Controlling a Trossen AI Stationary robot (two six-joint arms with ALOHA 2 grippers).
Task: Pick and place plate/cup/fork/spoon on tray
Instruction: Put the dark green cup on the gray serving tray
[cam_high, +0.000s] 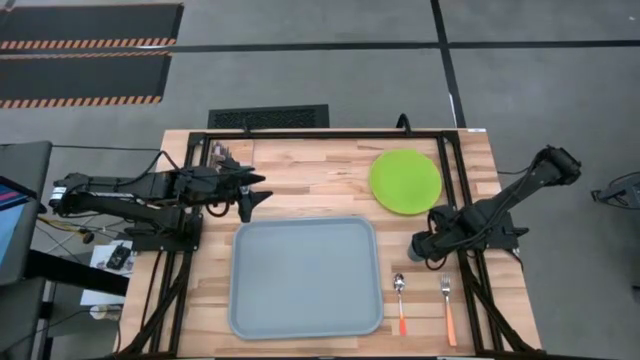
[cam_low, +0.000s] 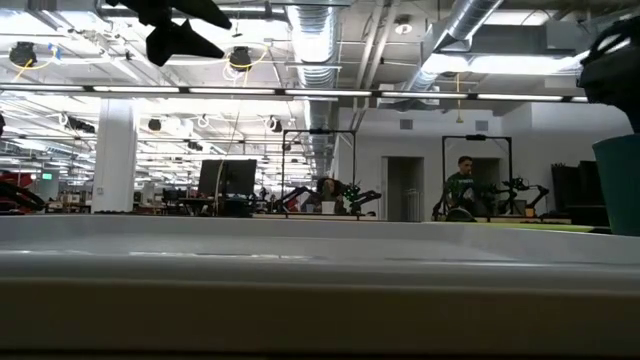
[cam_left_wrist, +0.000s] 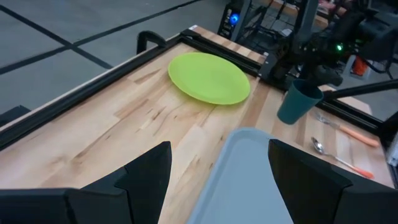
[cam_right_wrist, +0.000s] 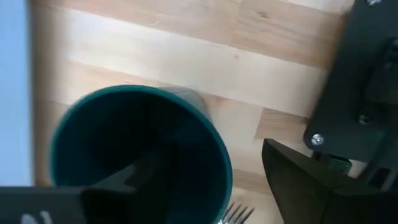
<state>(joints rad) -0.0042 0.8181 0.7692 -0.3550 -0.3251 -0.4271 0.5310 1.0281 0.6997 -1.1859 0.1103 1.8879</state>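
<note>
The dark teal cup (cam_high: 419, 246) stands between the grey-blue tray (cam_high: 305, 278) and my right arm; it also shows in the left wrist view (cam_left_wrist: 298, 102). My right gripper (cam_right_wrist: 211, 155) is open over the cup (cam_right_wrist: 140, 155), one finger inside it and one outside. The lime-green plate (cam_high: 405, 180) lies flat on the table behind the cup. The spoon (cam_high: 400, 300) and the fork (cam_high: 447, 308) lie side by side right of the tray, handles toward the near edge. My left gripper (cam_high: 249, 198) is open and empty above the tray's far left corner. My right gripper comes at the cup from above, astride its wall (cam_right_wrist: 224, 165) on the side away from the tray. Bare table and the fork's tines show between the outer finger (cam_right_wrist: 292, 180) and the wall. I cannot tell whether the inner finger (cam_right_wrist: 134, 180) touches the cup.
A black metal frame (cam_high: 450, 170) runs along the table's far and side edges. Bare wood lies between the plate and my left gripper. People sit at desks in the room behind the table (cam_low: 462, 185).
</note>
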